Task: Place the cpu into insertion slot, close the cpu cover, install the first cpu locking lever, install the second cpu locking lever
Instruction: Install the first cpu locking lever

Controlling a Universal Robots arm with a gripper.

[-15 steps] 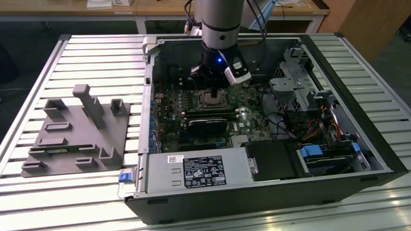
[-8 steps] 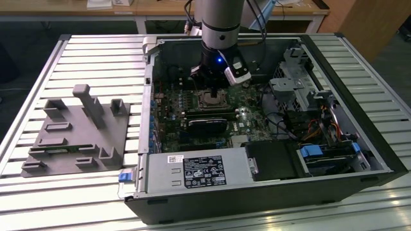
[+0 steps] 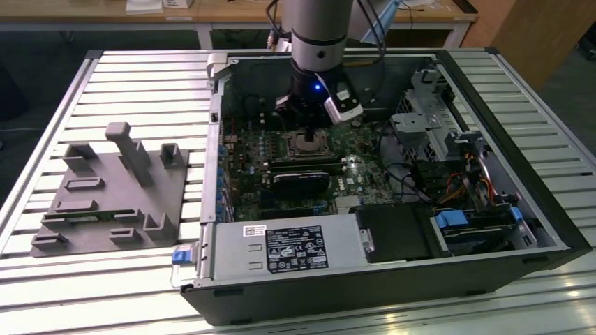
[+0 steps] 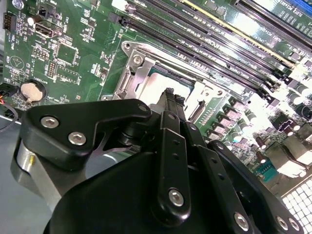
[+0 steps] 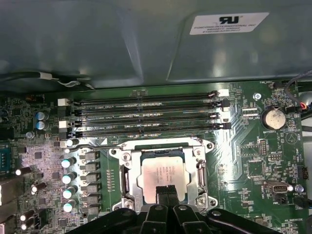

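– Tool [image 5: 165, 192] first: how does it stand?

– Fingers drawn together, narrow, with nothing visible between them. Their tips hang over the cpu [image 5: 161, 170] at the chip's edge farthest from the memory slots [image 5: 146, 117]. Whether they touch it I cannot tell.

– And the chip?

– It is seated in the insertion slot [image 5: 191, 165], near the middle of the green motherboard [image 5: 243, 146]. That sits inside the open computer case [image 3: 373, 296] lying on the slatted surface [image 3: 139, 77]. The cpu cover [image 5: 200, 173] looks laid down as a frame around the chip, whose metal top shows through the window.

– Which way is the work from the tool?

– Directly under the tips and onward toward the memory slots. The chip is square, so it has no long axis; the slots run parallel to its far edge. A thin wire lever [image 5: 141, 144] lies along that side, and I can't judge whether it is latched.

– Any writing?

– Fine print on the chip's top, a white label [image 5: 229, 23] on the case wall beyond the slots, and a white sticker [image 3: 293, 251] on the power supply [image 3: 233, 262]. I leave the wording unread.
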